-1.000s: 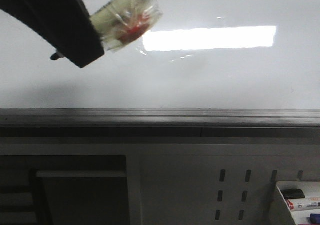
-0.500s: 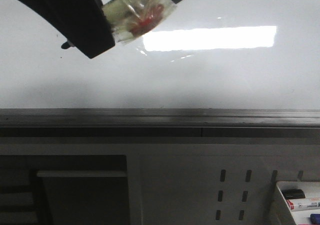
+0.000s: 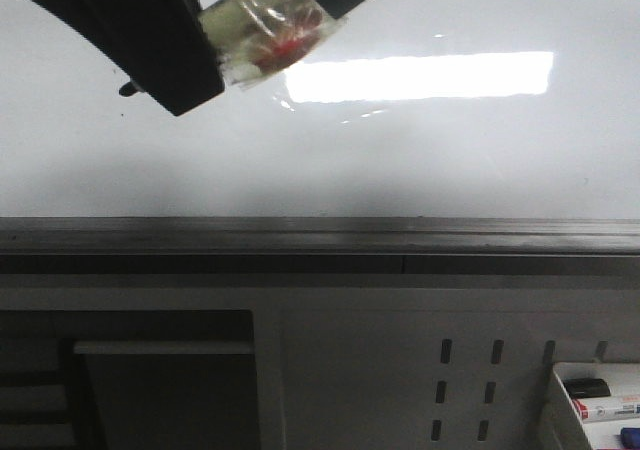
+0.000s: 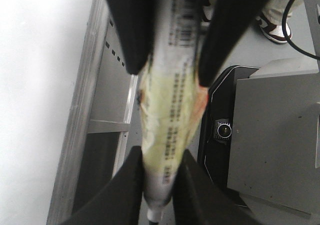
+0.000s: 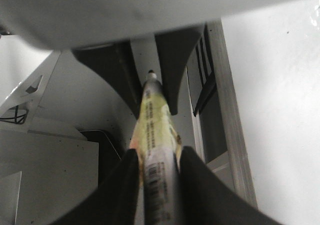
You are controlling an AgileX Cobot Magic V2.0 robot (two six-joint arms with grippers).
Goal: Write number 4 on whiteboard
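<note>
Nearest, both grippers are at one marker [image 5: 155, 150]: the left gripper [image 4: 162, 185] pinches its taped barrel while the right gripper closes around it. It looks light, stiff and slippery, so the taped middle seems the best hold. Beyond, its tip is clear of the whiteboard [image 3: 430, 160]; no 4 shows yet.

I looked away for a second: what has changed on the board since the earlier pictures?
The left hand, clamped on its marker, moved slightly right, clear of the whiteboard, carrying the dark tip with it. No stroke is visible yet. The tray of markers stayed put.
</note>
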